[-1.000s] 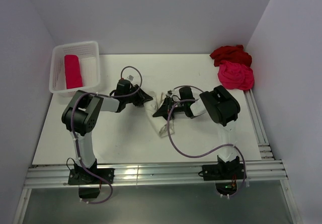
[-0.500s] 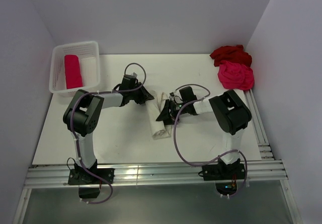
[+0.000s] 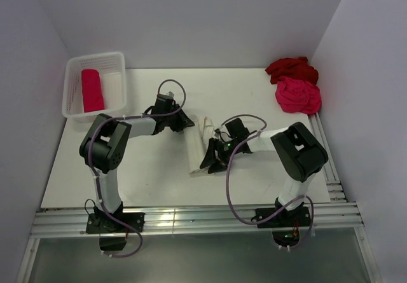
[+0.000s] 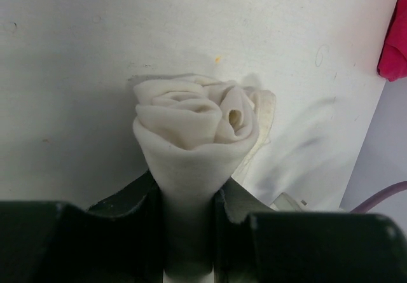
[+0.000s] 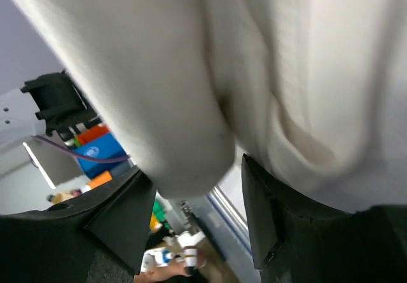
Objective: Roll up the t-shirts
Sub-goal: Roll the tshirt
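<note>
Top view: the cream t-shirt roll (image 3: 200, 148) lies on the desk (image 3: 152, 175), its long axis running far to near. The left tool (image 3: 188, 124) sits at the far end, and the right tool (image 3: 212, 161) is at the near end, on the roll's right flank. The basket (image 3: 95, 57) at the far left holds one pink-red roll (image 3: 91, 90). The dark red t-shirt (image 3: 291, 69) and the hot pink t-shirt (image 3: 297, 96) lie loose at the far right, nearer the right arm.

Left wrist view: the tool is narrow and clamped on the roll's end, and the spiral faces the camera.

Right wrist view: the jaws stand wide, with cream cloth lying between the fingers (image 5: 121, 222). No pinch is visible.
</note>
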Controlling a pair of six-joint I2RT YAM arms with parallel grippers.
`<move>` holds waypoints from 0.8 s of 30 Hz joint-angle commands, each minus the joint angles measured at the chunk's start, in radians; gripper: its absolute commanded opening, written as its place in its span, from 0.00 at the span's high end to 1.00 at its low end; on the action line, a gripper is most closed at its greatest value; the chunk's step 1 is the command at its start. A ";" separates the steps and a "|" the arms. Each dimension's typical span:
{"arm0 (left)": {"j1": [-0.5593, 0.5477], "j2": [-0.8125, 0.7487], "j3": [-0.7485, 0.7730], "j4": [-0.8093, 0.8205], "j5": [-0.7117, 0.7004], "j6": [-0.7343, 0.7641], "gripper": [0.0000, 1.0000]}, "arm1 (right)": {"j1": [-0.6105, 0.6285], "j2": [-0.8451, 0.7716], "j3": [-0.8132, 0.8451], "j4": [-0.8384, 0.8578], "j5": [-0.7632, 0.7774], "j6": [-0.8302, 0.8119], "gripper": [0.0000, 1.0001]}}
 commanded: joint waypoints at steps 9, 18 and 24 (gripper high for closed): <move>0.003 -0.086 -0.044 -0.025 -0.061 0.082 1.00 | -0.165 -0.060 0.161 -0.210 0.064 -0.046 0.37; 0.003 -0.112 -0.070 0.009 -0.004 0.105 1.00 | -0.216 0.162 0.453 -0.314 0.251 -0.087 0.40; 0.001 -0.112 -0.071 0.020 0.016 0.097 1.00 | -0.216 0.289 0.572 -0.284 0.268 -0.072 0.40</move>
